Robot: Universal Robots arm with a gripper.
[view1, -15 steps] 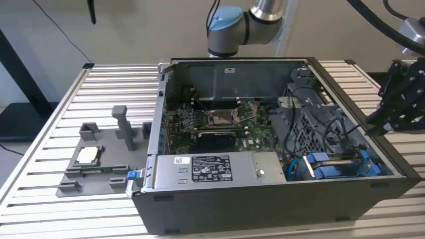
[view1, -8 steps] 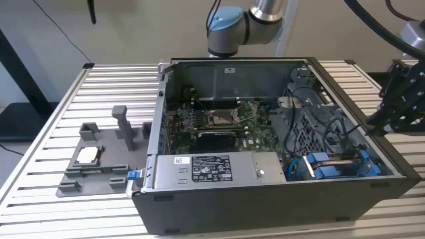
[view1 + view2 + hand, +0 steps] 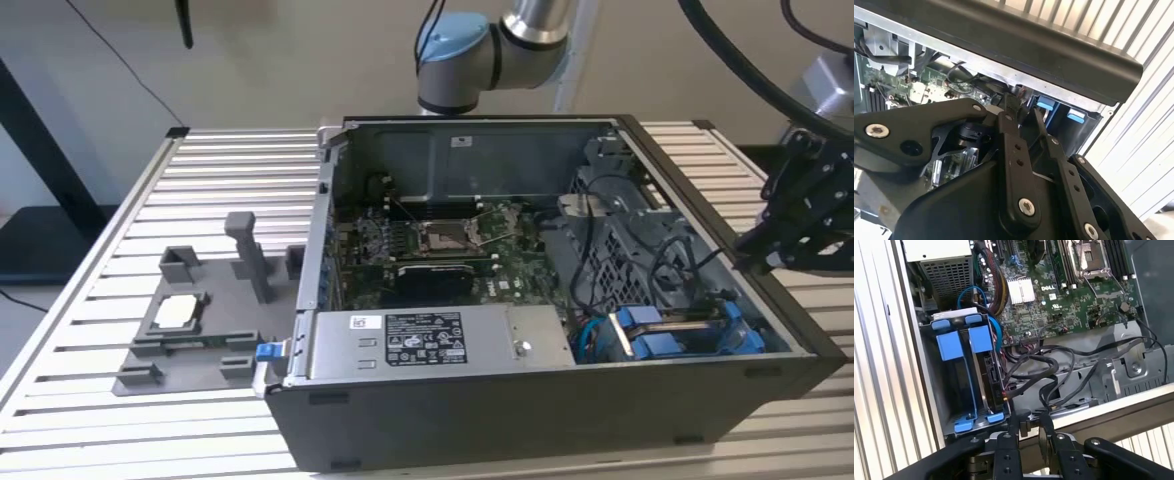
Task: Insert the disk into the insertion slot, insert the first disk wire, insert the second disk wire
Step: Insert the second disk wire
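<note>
Okay: your black two-finger gripper (image 3: 1029,426) hung over the rim of the open black computer case (image 3: 534,425), at the wall on the exterior view's right. In both wrist views its jaws stood a narrow gap apart, clamped on nothing you could see. Just inside that rim, in the case corner, sat the narrow grey metal insertion slot with blue plastic fittings (image 3: 954,314). A flat dark slab in a bright blue plastic frame, the disk (image 3: 989,375), stood on edge in that slot; you only saw its edge. Loose black wires (image 3: 1044,365) ran across the case interior to the disk's end; plugged or not, you couldn't tell. The green motherboard (image 3: 1064,305) lay mid-case, and the grey labelled power-supply box (image 3: 414,345) sat inside the case beside the slot. The case rested on a slatted metal table (image 3: 80,300).
</note>
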